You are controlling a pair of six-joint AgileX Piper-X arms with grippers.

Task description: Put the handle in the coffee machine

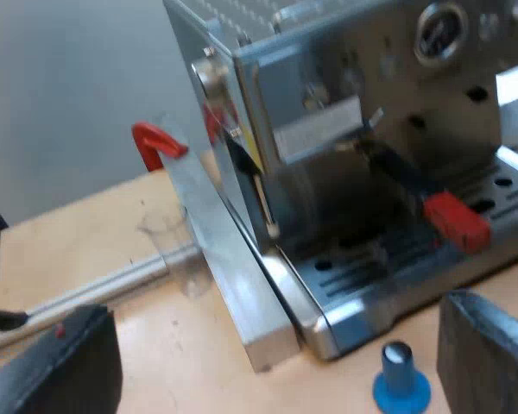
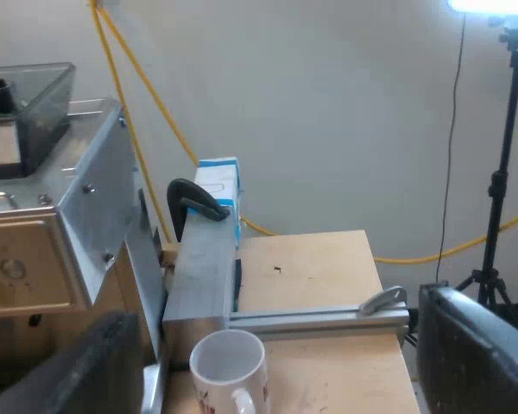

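One holder handle (image 1: 406, 179), dark with a red end (image 1: 456, 222), is at the espresso machine's (image 1: 328, 78) front, under the brew head and over the drip tray (image 1: 371, 276). Its long axis slants out from the head, red end outermost. I judge it seated, but blur hides whether it is turned fully home.

The handle lies ahead of the left gripper (image 1: 274, 345), beyond the blue tamper (image 1: 400, 379) that stands on the table (image 1: 86, 250) just before the tray, between the fingers. The left fingers are spread wide, gripping nothing. This arm is the nearer one, so any final twist falls to it, I'd say: reach forward over the tamper and close across the red end.

The right gripper (image 2: 276, 354) is also spread wide and empty. It faces the machine's side, with a white mug (image 2: 231, 366) between its fingers.

Views differ. The left wrist view gives the front, the handle, the tamper, a clear measuring glass (image 1: 174, 246) and a red clamp (image 1: 155, 142) by the machine's side. The right wrist view gives the bean hopper (image 2: 30, 103), mug, a blue-white carton (image 2: 217, 185) and a light stand (image 2: 501, 172).
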